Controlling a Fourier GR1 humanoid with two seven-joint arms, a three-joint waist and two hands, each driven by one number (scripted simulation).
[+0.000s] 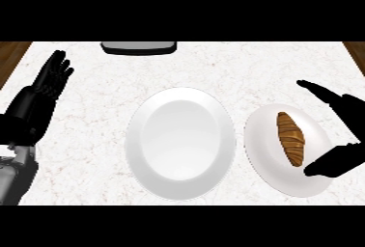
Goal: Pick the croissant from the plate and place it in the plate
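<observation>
Right hand (354, 116): unclenched and holding nothing. Its straight fingers (317, 90) point up and left, and its thumb (333, 163) is spread wide below them.
Golden-brown ridged croissant (290, 140): lies just left of the right hand's palm, in the gap between fingers and thumb, on the smaller white round plate (265, 159).
Long axis: runs nearly straight away from the robot, with the far tip leaning slightly left and the near tip close to the thumb. Whether they touch cannot be told.
In the way: the thumb overlaps the smaller plate's near-right rim, and nothing covers the croissant.
Larger white oval plate (182, 142): bare, further left of the right hand and just beside the smaller plate.
Dark grey flat-edged object (137, 47): at the far edge of the white marbled counter (92, 125), well apart from both hands.
Left hand (44, 87): resting at the left edge with its fingers straight and pointing up.
</observation>
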